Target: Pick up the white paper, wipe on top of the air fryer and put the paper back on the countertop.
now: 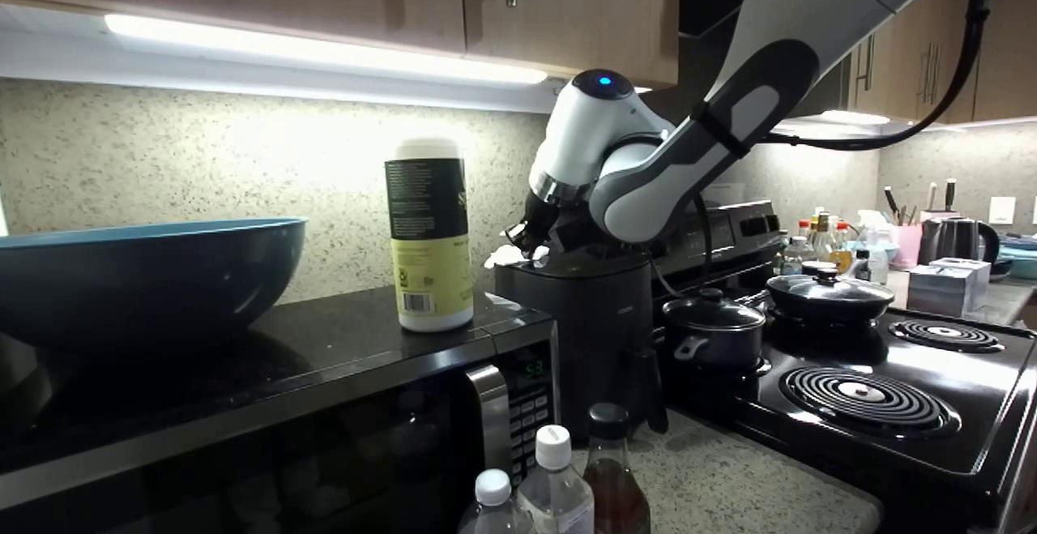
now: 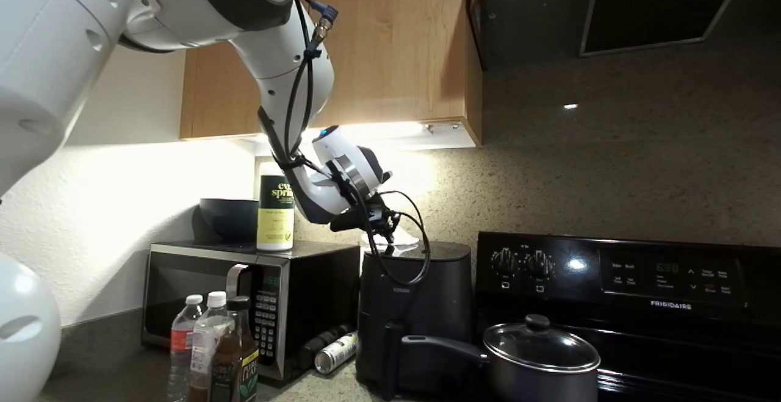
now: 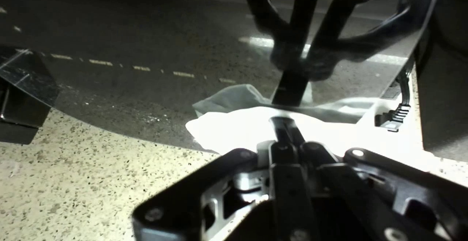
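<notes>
The white paper [image 1: 504,256] lies crumpled at the back of the air fryer's top in both exterior views [image 2: 404,238]. In the wrist view it is a bright, overexposed wad [image 3: 230,129] with its reflection on the glossy top. The air fryer [image 1: 595,339] is tall and black and stands between microwave and stove; it shows too in an exterior view [image 2: 427,298]. My gripper [image 3: 287,122] points down at its top, fingers together and pressed into the paper, with paper on both sides. The fingertips are partly hidden by it. The speckled countertop [image 1: 721,469] shows in front of the air fryer.
The black microwave [image 2: 213,286] stands beside the air fryer, bearing a wipes canister [image 1: 429,267] and a large bowl [image 1: 162,283]. Bottles [image 1: 555,485] stand in front. A lidded pot [image 2: 537,359] is on the stove. The upper cabinet [image 1: 567,15] hangs above the wrist.
</notes>
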